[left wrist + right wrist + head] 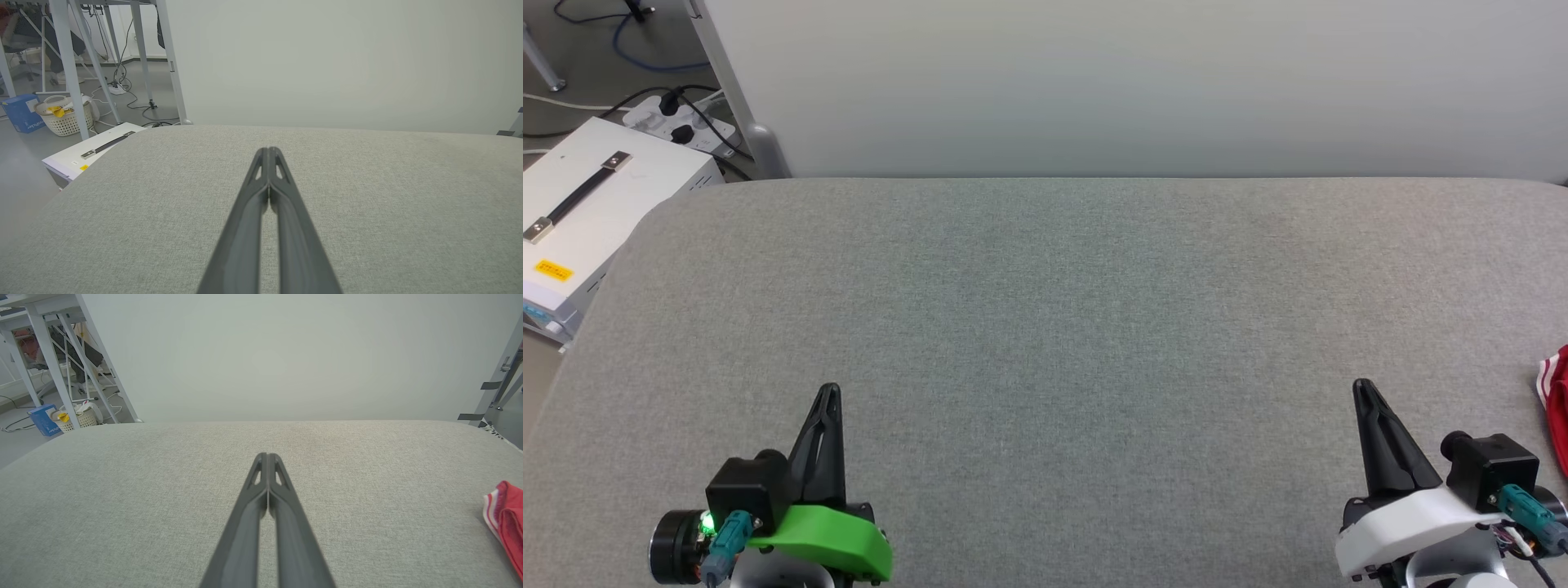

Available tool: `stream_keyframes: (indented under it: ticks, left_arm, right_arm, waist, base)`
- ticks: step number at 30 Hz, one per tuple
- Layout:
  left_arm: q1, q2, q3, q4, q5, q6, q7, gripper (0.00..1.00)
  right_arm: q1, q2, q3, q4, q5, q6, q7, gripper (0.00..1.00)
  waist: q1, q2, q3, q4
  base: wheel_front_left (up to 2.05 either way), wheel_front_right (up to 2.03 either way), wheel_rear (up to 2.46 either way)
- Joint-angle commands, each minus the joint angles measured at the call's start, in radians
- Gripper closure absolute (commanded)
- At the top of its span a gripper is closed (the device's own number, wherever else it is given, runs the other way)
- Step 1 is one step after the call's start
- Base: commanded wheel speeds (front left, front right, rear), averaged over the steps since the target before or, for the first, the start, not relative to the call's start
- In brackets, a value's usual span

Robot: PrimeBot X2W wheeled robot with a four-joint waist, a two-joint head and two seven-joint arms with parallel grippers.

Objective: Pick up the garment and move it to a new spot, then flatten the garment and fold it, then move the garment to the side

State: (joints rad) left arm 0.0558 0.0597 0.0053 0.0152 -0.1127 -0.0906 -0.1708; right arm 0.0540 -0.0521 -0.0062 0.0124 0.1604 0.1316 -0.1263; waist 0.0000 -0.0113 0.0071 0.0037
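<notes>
Over the table [1045, 286], near side, left gripper [829, 390] and right gripper [1361, 385] sit apparently parked, jaws closed tight on nothing; garment [1557, 408] lies bunched at far right edge, well apart, seemingly set aside.

The garment [1558, 406] lies at the right end of the bench [1045, 327], and the picture's edge cuts it off, so only a small red and white bit shows. Beside the bench's left end, the white box [596, 204] is cut off too, and its yellow sticker [553, 269] is too small to read.
</notes>
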Motion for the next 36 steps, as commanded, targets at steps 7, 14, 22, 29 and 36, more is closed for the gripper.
stream_keyframes:
  ticks: [7,14,22,29,36]
  left_arm:
    - [-0.02,-0.004,-0.001,-0.005,0.017,0.016,0.018,1.0]
    - [-0.023,-0.004,-0.002,-0.006,0.026,0.023,0.032,1.0]
    - [-0.027,-0.005,-0.002,-0.007,0.036,0.031,0.048,1.0]
    - [-0.03,-0.005,-0.002,-0.008,0.044,0.038,0.062,1.0]
    - [-0.033,-0.006,-0.003,-0.009,0.053,0.044,0.076,1.0]
  right_arm:
    - [-0.019,0.001,0.001,-0.004,-0.02,0.0,0.013,1.0]
    - [-0.022,0.001,0.001,-0.004,-0.033,0.0,0.023,1.0]
    - [-0.026,0.001,0.002,-0.005,-0.048,0.0,0.035,1.0]
    - [-0.029,0.001,0.003,-0.006,-0.061,-0.001,0.046,1.0]
    - [-0.032,0.001,0.003,-0.007,-0.073,-0.001,0.056,1.0]
  waist:
    - [0.0,0.0045,-0.001,0.0]
    - [0.0,0.0051,-0.001,-0.001]
    - [0.0,0.0058,-0.002,-0.001]
    - [0.0,0.0065,-0.002,-0.001]
    - [0.0,0.0071,-0.003,-0.002]
  base:
    - [0.0,0.0,0.0]
    - [0.0,0.0,0.0]
    - [0.0,0.0,0.0]
    - [0.0,0.0,0.0]
    - [0.0,0.0,0.0]
